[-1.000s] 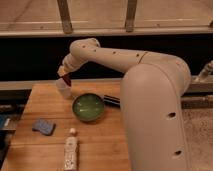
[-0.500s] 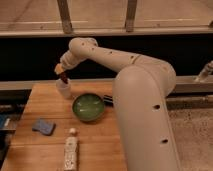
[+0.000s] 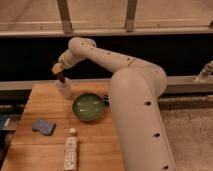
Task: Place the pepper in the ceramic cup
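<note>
Dark-red pepper (image 3: 61, 77) clamped in gripper (image 3: 59, 74), tip hidden inside ceramic cup (image 3: 64, 89), beside green bowl (image 3: 89, 107)

Dark-red pepper (image 3: 61, 78) under tan gripper (image 3: 59, 71) above whitish ceramic cup (image 3: 63, 89); green bowl (image 3: 88, 107); blue sponge (image 3: 43, 127); white bottle (image 3: 70, 153).

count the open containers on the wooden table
2. The ceramic cup stands near the table's far left edge, directly under the pincer, which holds the pepper over it. The green bowl sits mid-table. The arm may hide others.
</note>
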`<state>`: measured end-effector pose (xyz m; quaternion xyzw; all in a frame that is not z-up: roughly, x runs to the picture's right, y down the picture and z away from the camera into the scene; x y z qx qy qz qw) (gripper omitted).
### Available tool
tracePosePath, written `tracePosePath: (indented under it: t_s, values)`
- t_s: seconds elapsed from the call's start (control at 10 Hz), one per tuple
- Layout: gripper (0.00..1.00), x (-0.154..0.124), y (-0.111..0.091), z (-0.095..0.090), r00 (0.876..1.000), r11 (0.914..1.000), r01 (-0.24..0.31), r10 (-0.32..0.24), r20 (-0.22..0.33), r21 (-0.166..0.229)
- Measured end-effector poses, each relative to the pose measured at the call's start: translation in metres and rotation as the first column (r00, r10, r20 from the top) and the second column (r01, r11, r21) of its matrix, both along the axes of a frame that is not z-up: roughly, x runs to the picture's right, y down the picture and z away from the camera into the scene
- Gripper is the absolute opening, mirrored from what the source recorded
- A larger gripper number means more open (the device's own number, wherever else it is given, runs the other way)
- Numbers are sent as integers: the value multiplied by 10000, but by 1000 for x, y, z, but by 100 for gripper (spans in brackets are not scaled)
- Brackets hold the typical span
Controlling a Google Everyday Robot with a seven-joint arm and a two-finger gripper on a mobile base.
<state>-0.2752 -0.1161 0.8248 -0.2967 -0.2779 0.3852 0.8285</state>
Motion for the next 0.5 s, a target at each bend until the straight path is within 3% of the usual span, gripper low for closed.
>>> tracePosePath:
  t_s: [0.5]
  values:
    - [23,-5,1,14,9963,9995,-216,235,824,-244]
